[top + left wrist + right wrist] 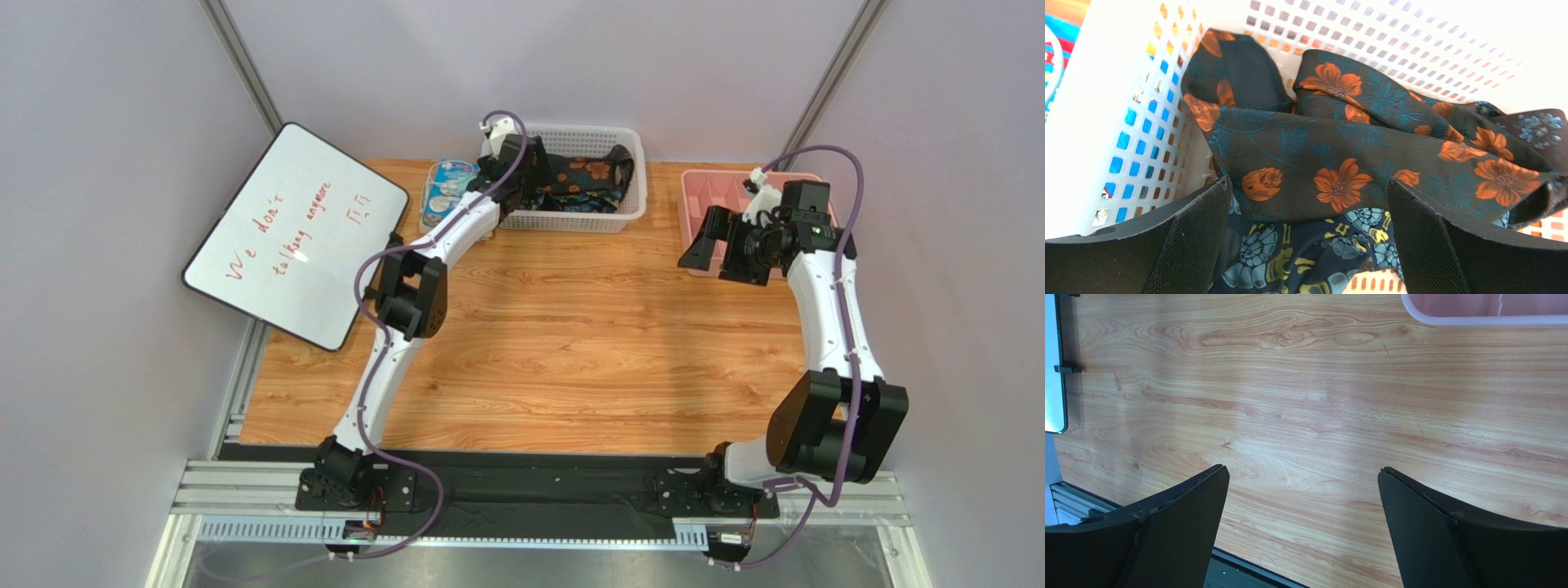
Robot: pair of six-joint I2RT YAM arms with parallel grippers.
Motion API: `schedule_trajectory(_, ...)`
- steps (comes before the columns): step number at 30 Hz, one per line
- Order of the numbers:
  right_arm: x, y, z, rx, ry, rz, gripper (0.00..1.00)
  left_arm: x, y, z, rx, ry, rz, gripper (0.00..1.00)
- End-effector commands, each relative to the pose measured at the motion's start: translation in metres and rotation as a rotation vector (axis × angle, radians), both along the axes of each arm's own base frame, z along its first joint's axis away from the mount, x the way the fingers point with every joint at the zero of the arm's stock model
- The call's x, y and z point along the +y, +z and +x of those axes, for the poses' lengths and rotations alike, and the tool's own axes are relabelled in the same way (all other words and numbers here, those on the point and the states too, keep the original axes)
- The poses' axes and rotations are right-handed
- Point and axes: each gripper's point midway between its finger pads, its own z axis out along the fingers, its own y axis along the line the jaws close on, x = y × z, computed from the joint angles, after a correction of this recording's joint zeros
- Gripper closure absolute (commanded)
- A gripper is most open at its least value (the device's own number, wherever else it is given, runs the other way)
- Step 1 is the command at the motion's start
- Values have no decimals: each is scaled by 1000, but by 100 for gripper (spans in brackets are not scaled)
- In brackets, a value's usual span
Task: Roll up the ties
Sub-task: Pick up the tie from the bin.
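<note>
Several ties [579, 179] lie heaped in a white perforated basket [577, 224] at the back centre of the table. The left wrist view shows a dark tie with orange flowers and teal lines [1339, 153] draped over a navy tie with pale blue and yellow figures [1309, 257]. My left gripper [1309, 239] hangs open just over this heap at the basket's left end [535, 181], its fingers on either side of the cloth with nothing pinched. My right gripper [697, 249] is open over bare wood [1303, 502], holding nothing.
A pink tray [718, 202] sits at the back right, its rim also in the right wrist view [1475, 318]. A blue-white packet [448, 190] lies left of the basket. A whiteboard [294, 233] leans over the table's left edge.
</note>
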Motion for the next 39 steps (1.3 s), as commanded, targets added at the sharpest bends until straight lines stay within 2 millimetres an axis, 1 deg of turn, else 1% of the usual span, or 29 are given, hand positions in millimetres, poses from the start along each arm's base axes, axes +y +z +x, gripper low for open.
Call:
schedule_trajectory(1,-6,18,10,-46,-22,-9,0,-3,-5,1,16,30,-49,0)
schedule_trajectory(4,-7,18,12,-43,-27,-5,0,-4,-3,3,9,29,-68,0)
schedule_trajectory(8,-8,18,13,-40,-33,-3,0,-4,-7,7,12,30,-99,0)
schedule_trajectory(9,-9,17,13,-36,-34,-4,0,-2,-10,9,18,35,-113,3)
schedule_trajectory(10,-9,17,13,-37,-35,-6,0,-2,-9,10,15,36,-125,7)
schedule_trajectory(11,-10,18,14,-39,-37,-7,0,-1,-12,11,22,30,-135,15)
schedule_trajectory(12,-10,16,14,-33,-39,-7,0,1,-14,12,24,32,-143,21)
schedule_trajectory(13,-11,16,15,-34,-40,-8,0,-1,-11,15,10,21,-151,26)
schedule_trajectory(14,-11,18,16,-37,-39,-7,0,-3,-9,16,-1,-3,-156,35)
schedule_trajectory(15,-11,17,16,-34,-40,-5,0,-6,-6,18,-18,-23,-150,38)
schedule_trajectory(16,-11,17,16,-33,-41,-5,0,-7,3,23,-63,-45,-136,43)
schedule_trajectory(17,-11,17,17,-32,-40,-3,0,-11,10,26,-91,-69,-130,53)
schedule_trajectory(19,-11,18,18,-35,-37,-4,0,-15,32,32,-166,-98,-123,66)
schedule_trajectory(20,-11,19,18,-35,-36,-3,0,-15,47,35,-210,-117,-92,79)
schedule_trajectory(22,-10,20,18,-37,-34,-1,0,-18,68,37,-277,-139,-70,87)
schedule_trajectory(23,-10,21,19,-40,-34,-1,0,-18,83,37,-314,-155,-41,95)
schedule_trajectory(24,-10,21,19,-39,-33,0,0,-20,97,36,-353,-167,-36,98)
schedule_trajectory(25,-10,21,19,-41,-32,2,0,-22,106,35,-375,-180,-28,100)
schedule_trajectory(27,-9,22,19,-44,-31,3,0,-25,132,30,-437,-217,-5,100)
schedule_trajectory(28,-9,24,20,-47,-30,6,0,-28,139,27,-456,-237,5,100)
schedule_trajectory(29,-9,25,21,-51,-29,6,0,-32,153,22,-484,-263,10,100)
schedule_trajectory(31,-9,30,22,-63,-25,7,0,-34,173,15,-529,-292,32,100)
schedule_trajectory(32,-9,31,22,-67,-23,6,0,-38,189,8,-556,-325,27,100)
schedule_trajectory(33,-9,33,22,-72,-20,4,0,-40,199,4,-578,-342,31,100)
schedule_trajectory(34,-9,34,23,-76,-19,4,0,-41,221,-4,-609,-362,23,100)
schedule_trajectory(36,-9,39,22,-94,-14,-1,0,-47,241,-17,-642,-413,25,100)
schedule_trajectory(37,-9,40,22,-96,-10,4,0,-49,264,-30,-674,-447,22,100)
schedule_trajectory(39,-9,43,22,-105,-4,7,0,-54,284,-46,-709,-490,23,100)
